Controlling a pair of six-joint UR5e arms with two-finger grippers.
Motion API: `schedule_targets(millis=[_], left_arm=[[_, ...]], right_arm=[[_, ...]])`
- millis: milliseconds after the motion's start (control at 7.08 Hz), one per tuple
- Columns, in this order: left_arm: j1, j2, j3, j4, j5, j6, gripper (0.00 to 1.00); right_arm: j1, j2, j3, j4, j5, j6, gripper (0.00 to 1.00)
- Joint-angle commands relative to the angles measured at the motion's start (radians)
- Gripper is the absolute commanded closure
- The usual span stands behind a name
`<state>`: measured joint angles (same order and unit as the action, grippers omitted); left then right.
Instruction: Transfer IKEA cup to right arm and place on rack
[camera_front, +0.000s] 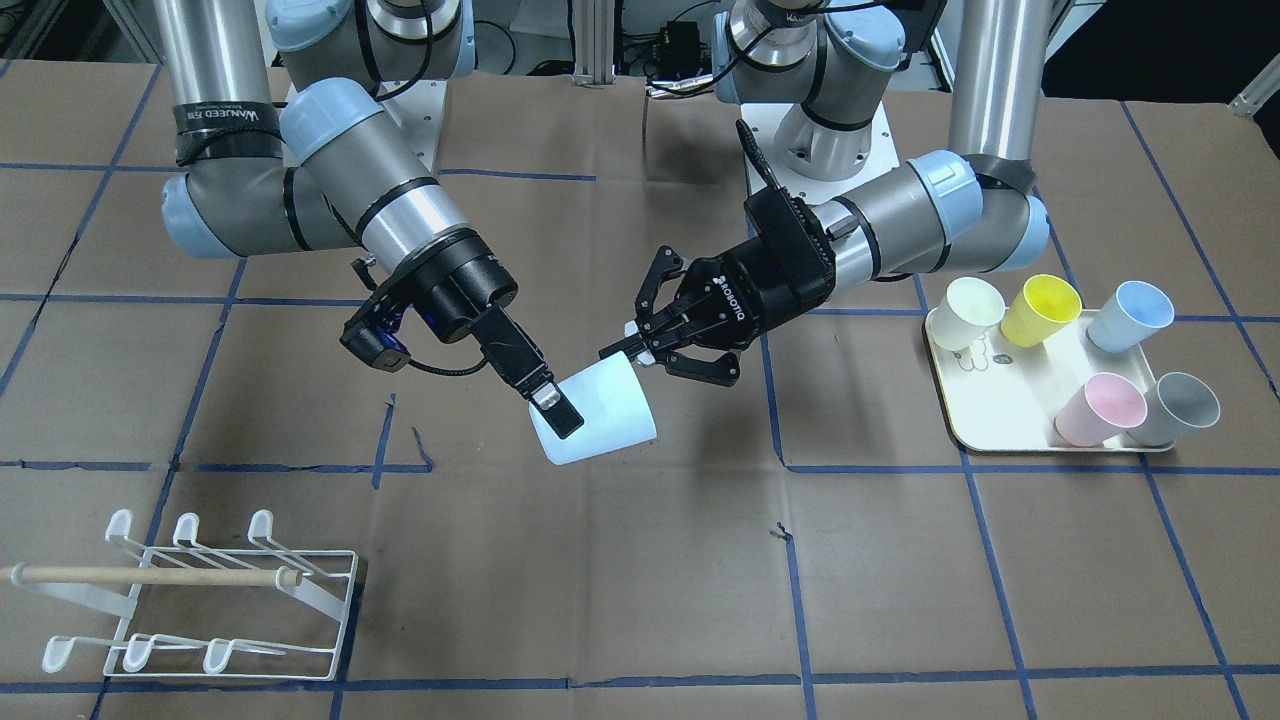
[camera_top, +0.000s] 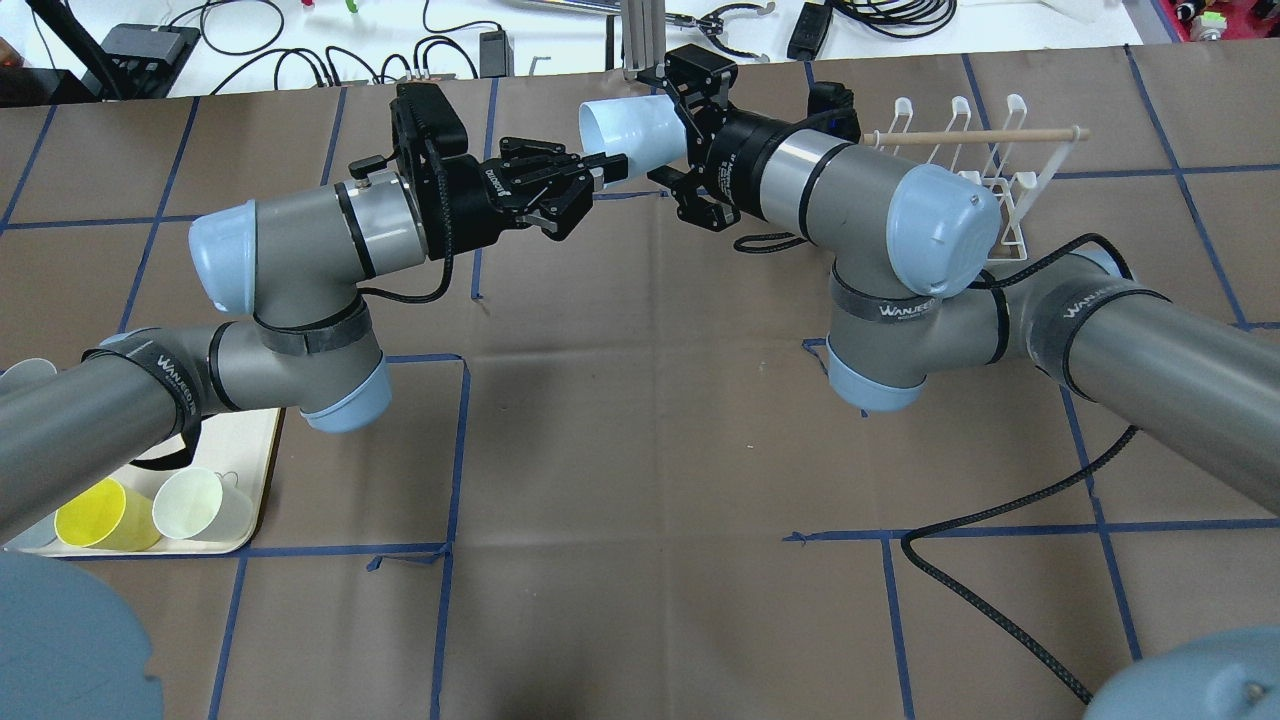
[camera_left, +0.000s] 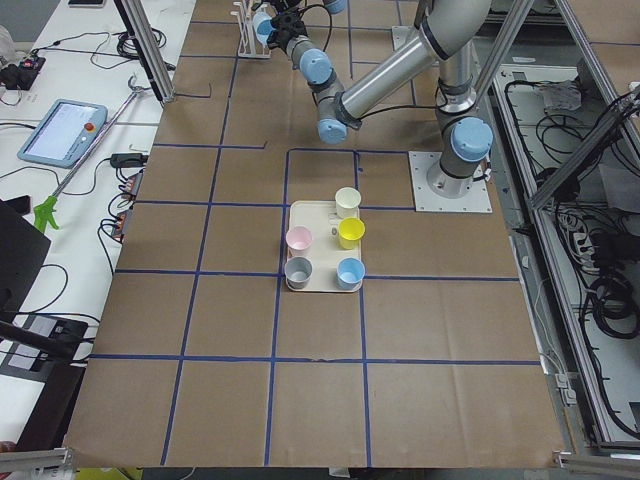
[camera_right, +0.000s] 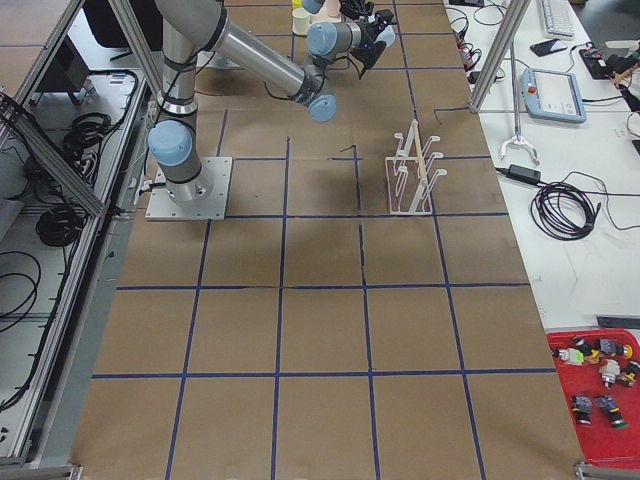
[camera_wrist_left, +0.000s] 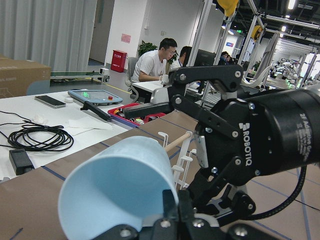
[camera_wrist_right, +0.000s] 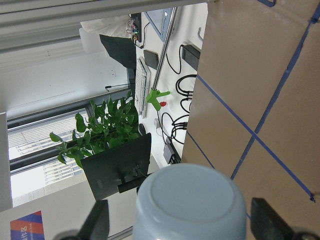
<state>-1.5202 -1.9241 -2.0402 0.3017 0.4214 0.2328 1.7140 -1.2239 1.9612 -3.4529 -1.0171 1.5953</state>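
You are looking at the light blue cup (camera_top: 630, 135) hanging on its side above the table. It is sitting toward twelve o'clock in the overhead view, with its mouth pointing to nine o'clock. The left gripper (camera_top: 605, 172) is pinching the cup's rim, one finger inside and one outside. The right gripper (camera_top: 665, 128) is reaching in from three o'clock. Its fingers (camera_wrist_right: 95, 225) are standing apart on either side of the cup's base, and the right wrist view is showing a gap on each side. The rack (camera_front: 150, 575) is sitting on the table at three o'clock from the cup. The cream tray (camera_front: 1000, 410), carrying five other cups (camera_front: 1040, 310), is lying toward seven o'clock.
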Motion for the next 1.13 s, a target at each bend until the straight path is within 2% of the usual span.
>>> schedule_targets(millis=[0,141,282,424,706,847,989], left_arm=[[0.000,-0.001,0.002,0.000,0.000,-0.001,0.93],[0.002,-0.001,0.002,0.000,0.000,-0.001,0.92],[0.000,-0.001,0.002,0.000,0.000,-0.001,0.92],[0.002,-0.001,0.002,0.000,0.000,-0.003,0.92],[0.000,-0.001,0.002,0.000,0.000,-0.004,0.91],[0.002,-0.001,0.005,0.000,0.002,-0.006,0.88],[0.002,-0.001,0.005,0.000,0.002,-0.007,0.73]], right_arm=[[0.004,0.004,-0.001,0.000,0.000,0.002,0.01],[0.004,0.004,-0.001,0.001,-0.001,0.000,0.01],[0.004,0.004,-0.001,0.001,-0.001,0.000,0.09],[0.004,0.004,-0.001,0.001,0.006,0.000,0.25],[0.004,0.004,-0.001,0.003,0.012,-0.001,0.35],[0.004,0.004,-0.001,0.003,0.015,-0.001,0.43],[0.004,0.004,-0.001,0.003,0.015,-0.001,0.46]])
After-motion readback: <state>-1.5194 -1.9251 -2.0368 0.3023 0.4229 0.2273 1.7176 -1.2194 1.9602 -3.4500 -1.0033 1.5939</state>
